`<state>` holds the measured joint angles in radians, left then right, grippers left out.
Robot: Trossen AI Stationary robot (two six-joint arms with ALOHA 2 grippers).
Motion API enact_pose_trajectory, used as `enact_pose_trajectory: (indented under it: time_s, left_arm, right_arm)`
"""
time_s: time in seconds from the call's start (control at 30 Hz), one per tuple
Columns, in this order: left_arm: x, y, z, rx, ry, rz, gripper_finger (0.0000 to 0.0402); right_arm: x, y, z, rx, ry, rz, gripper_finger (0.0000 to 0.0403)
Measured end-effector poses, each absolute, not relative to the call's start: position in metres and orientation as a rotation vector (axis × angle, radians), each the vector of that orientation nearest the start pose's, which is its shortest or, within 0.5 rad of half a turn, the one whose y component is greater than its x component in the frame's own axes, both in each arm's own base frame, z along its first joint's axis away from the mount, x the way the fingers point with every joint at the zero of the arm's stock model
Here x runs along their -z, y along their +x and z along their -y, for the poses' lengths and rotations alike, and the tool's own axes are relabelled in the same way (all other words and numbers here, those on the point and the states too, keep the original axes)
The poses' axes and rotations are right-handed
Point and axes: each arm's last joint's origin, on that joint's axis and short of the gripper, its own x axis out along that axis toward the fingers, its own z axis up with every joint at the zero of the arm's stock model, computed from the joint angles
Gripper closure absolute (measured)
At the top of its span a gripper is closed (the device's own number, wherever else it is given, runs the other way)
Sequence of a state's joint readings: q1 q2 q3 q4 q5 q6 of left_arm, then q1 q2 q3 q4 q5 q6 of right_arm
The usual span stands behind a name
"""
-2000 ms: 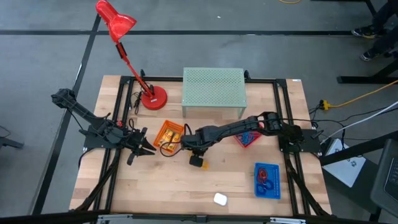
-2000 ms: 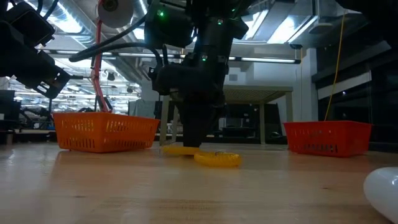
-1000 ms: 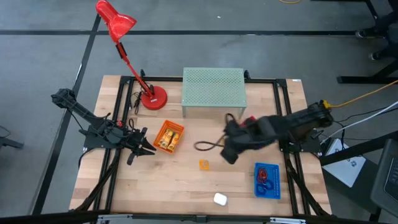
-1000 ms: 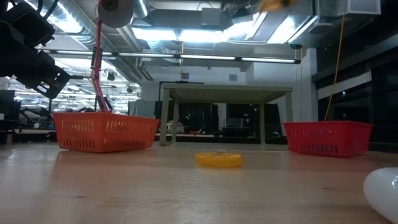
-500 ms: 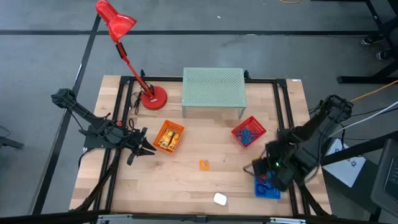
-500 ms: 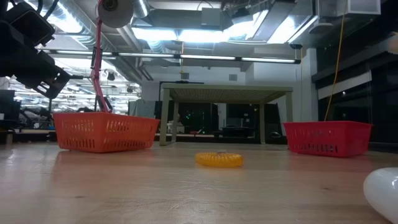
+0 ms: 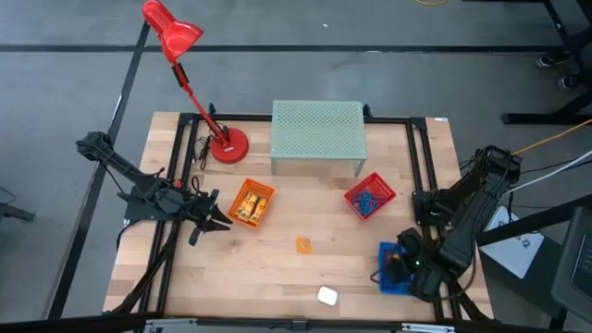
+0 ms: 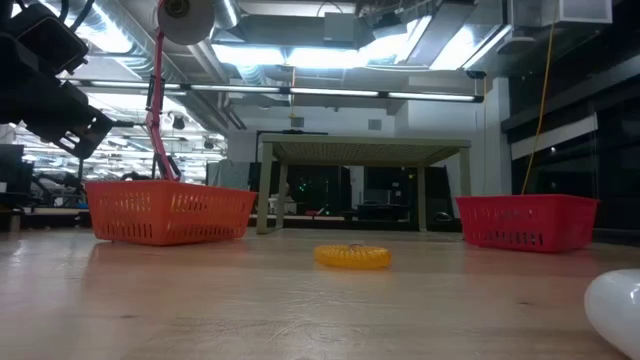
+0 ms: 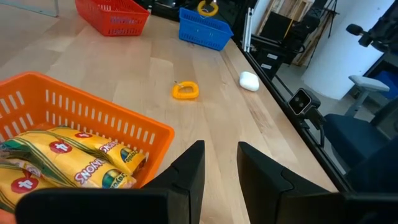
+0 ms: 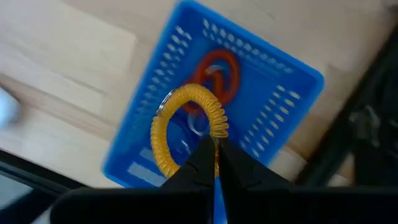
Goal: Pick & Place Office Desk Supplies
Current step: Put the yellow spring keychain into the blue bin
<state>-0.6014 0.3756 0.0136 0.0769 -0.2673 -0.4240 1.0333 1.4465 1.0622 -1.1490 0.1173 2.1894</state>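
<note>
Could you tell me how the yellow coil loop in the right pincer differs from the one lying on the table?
The held yellow coil loop hangs from the shut right pincer above the blue basket; the loose yellow coil loop lies flat on the bare table, mid-table, with no pincer near. The held one dangles upright; the loose one rests on its side. Both are yellow spiral rings.

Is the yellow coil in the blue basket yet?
Not yet: the right end effector holds the yellow coil above the blue basket.

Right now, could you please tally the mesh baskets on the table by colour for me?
Orange basket: 1
Red basket: 1
Blue basket: 1
Total: 3
</note>
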Motion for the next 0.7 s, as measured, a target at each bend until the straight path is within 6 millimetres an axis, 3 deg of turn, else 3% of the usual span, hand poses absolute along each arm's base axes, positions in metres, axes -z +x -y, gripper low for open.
enact_pose_trajectory:
  time_s: [0.27, 0.57, 0.7]
  left_arm:
    - [-0.143, 0.100, 0.060, 0.270, -0.297, -0.324, 0.0311]
    - [-0.143, 0.100, 0.060, 0.271, -0.297, -0.324, 0.0311]
    - [-0.143, 0.101, 0.060, 0.270, -0.298, -0.324, 0.0311]
  right_arm:
    - [-0.225, 0.117, -0.216, 0.836, 0.858, -1.303, 0.0384]
    - [-0.224, 0.119, -0.221, 0.796, 0.882, -1.322, 0.0247]
    - [-0.224, 0.121, -0.220, 0.809, 0.896, -1.306, 0.0206]
